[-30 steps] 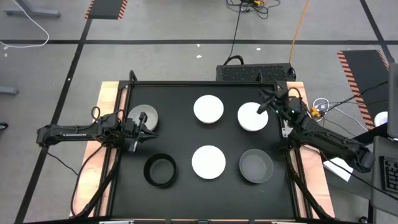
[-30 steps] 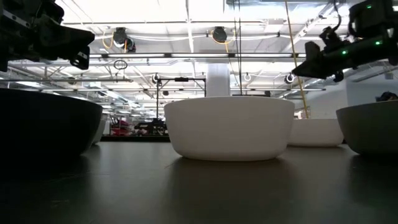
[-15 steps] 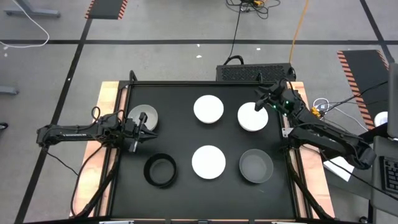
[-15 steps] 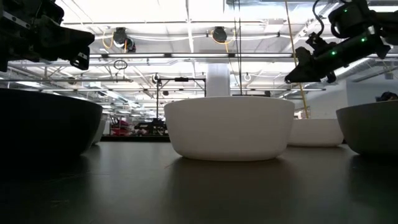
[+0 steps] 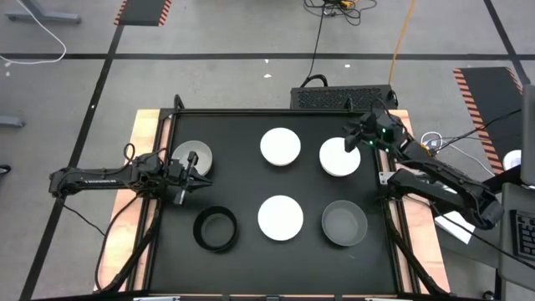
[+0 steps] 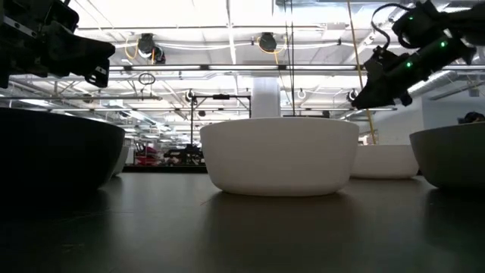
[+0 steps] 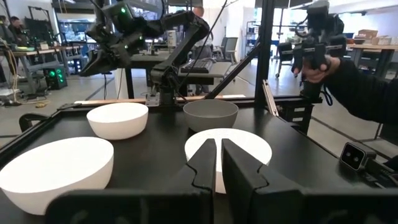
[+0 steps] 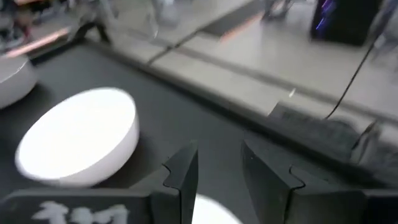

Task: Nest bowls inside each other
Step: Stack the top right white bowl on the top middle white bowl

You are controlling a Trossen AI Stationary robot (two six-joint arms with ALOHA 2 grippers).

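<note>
- Right tool [image 5: 354, 136]: fingers parted with a clear gap, nothing between them, hovering over the far edge of a white bowl [image 5: 339, 156]
- Just beyond that bowl, toward the other arm, sits a second white bowl [image 5: 280, 146], smooth and round
- Left tool [image 5: 194, 170]: nearly closed, holding nothing, raised beside a pale bowl [image 5: 194, 155]
- Near the left tool on the dark surface [image 5: 242, 192] sits a black bowl [image 5: 216, 229]; past it a third white bowl [image 5: 280, 217], then a matte grey bowl [image 5: 344, 223]
</note>
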